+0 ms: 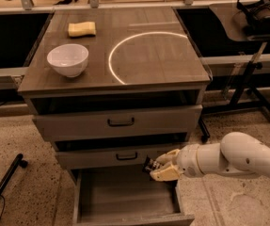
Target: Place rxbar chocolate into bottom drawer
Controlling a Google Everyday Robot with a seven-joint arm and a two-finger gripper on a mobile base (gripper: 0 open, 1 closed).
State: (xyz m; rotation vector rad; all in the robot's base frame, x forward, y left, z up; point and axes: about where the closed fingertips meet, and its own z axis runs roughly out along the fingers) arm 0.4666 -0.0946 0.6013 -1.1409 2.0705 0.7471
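The gripper [159, 166] hung over the far right corner of the open bottom drawer [120, 197], fingers apparently clamped on the rxbar [148, 164].

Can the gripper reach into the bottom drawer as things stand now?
Probably yes. The bottom drawer stands pulled open, and the gripper, holding the rxbar chocolate, hangs over its back part with nothing between.

claw [161, 166] low right, over open bottom drawer [125, 197], near its rear right corner | rxbar chocolate [149, 164] apparently pinched at claw tip, partly hidden | table [162, 55]: white bowl [68, 59] front left, yellow sponge [82, 28] behind, apart
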